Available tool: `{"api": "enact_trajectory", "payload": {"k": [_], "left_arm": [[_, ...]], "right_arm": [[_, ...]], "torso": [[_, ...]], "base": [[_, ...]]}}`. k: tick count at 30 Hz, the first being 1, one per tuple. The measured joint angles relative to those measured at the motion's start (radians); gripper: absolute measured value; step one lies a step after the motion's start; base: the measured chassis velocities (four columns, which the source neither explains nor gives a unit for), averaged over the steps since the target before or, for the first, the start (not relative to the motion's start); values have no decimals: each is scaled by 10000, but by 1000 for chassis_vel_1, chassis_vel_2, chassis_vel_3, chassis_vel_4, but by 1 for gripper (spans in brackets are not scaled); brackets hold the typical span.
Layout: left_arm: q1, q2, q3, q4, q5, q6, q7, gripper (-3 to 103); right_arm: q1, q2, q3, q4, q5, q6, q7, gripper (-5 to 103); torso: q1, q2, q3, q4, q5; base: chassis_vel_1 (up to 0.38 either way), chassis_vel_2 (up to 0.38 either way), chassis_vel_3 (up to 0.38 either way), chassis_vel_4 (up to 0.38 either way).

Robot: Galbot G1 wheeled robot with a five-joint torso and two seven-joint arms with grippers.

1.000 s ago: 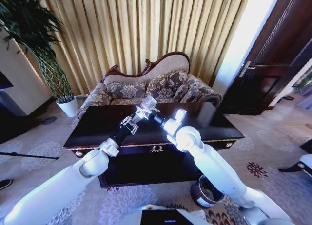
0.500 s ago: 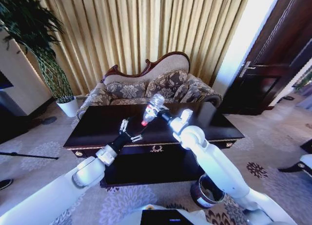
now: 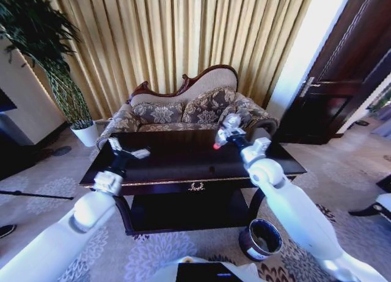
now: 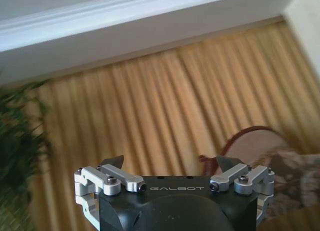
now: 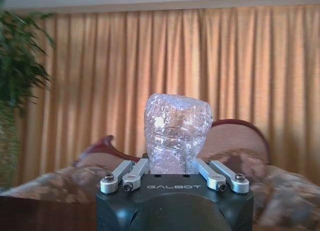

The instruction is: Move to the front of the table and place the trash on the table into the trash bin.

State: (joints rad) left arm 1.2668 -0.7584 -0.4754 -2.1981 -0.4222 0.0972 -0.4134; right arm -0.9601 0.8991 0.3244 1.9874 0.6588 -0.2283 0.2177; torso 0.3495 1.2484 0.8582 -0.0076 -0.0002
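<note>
Dark glossy surface (image 3: 183, 163) before sofa (image 3: 183, 111) and curtains (image 3: 183, 32). Right claw (image 3: 227, 135) clamped on clear bottle (image 3: 225, 130) above it; left claw (image 3: 125, 151) spread apart, holding nothing.

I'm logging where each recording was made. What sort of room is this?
Probably a formal sitting room or hotel lounge: an ornate carved sofa, floor-length gold curtains, a glossy dark wooden table and patterned carpet.
</note>
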Motion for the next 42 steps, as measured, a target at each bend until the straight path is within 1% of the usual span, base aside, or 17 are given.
{"api": "enact_trajectory", "payload": {"k": [1,2,4,5,7,8,9,10,11,12,13,16,18,23,31,36,42], "left_arm": [[40,-233,-329,176,-220,125,-98,100],[40,-233,-329,176,-220,125,-98,100],[169,-450,-802,337,-422,238,-139,100],[395,-593,-1394,426,-709,408,-148,100],[692,-674,-2053,442,-1135,672,-148,100],[692,-674,-2053,442,-1135,672,-148,100],[910,-701,-2485,421,-1439,919,-142,100],[1284,-723,-3170,300,-1996,1355,-115,100],[1528,-730,-3587,178,-2367,1657,-30,100],[1721,-740,-3890,65,-2630,1902,66,100],[1721,-740,-3890,65,-2630,1902,66,100],[2236,-817,-4708,-363,-3261,2616,373,100],[2331,-868,-4859,-510,-3330,2709,388,100],[2372,-886,-4857,-655,-3304,2728,418,100],[2333,-894,-4435,-996,-3184,2457,1075,100],[2355,-919,-4283,-1141,-3168,2465,1118,100],[2647,-995,-4364,-1313,-3142,2560,1105,100]], "right_arm": [[-362,-53,207,84,-110,36,87,25],[-362,-53,207,84,-110,36,87,25],[-929,-74,523,206,-266,52,206,25],[-1432,-75,835,333,-518,59,258,25],[-1859,-61,1142,465,-746,59,287,25],[-1859,-61,1142,465,-746,59,287,25],[-2055,-50,1304,559,-814,57,332,25],[-2380,-37,1600,784,-871,-43,447,25],[-2550,-34,1766,937,-888,-144,514,25],[-2674,-26,1893,1054,-918,-214,563,25],[-2674,-26,1893,1054,-918,-214,563,25],[-3096,11,2300,1516,-983,-515,787,25],[-3337,25,2457,1761,-980,-609,899,25],[-3732,98,2735,2202,-925,-765,983,25],[-4692,228,3293,2966,-882,-838,984,25],[-4921,310,3375,3197,-893,-837,977,25],[-5184,435,3346,3550,-928,-842,965,25]], "torso": [[0,0,0,-1,1],[0,0,0,-1,1],[1,-1,1,-2,2],[0,0,0,-2,0],[0,0,0,-1,0],[0,0,0,-1,0],[0,0,0,1,0],[0,0,-1,2,0],[0,0,-1,3,1],[0,0,0,3,1],[0,0,0,3,1],[0,0,-1,3,0],[-1,1,-1,2,0],[0,1,0,0,1],[0,0,1,0,1],[3,-1,2,0,0],[3,-2,1,1,0]], "base": [[0,0,0,0],[0,0,0,0],[0,0,0,0],[0,0,0,0],[0,0,0,0],[0,0,0,0],[0,0,0,0],[0,0,0,0],[0,0,0,0],[0,0,0,0],[0,0,0,0],[0,0,0,0],[0,0,0,0],[0,0,0,0],[2,-6,-4,2],[57,-59,-51,66],[143,-133,-143,139]]}}
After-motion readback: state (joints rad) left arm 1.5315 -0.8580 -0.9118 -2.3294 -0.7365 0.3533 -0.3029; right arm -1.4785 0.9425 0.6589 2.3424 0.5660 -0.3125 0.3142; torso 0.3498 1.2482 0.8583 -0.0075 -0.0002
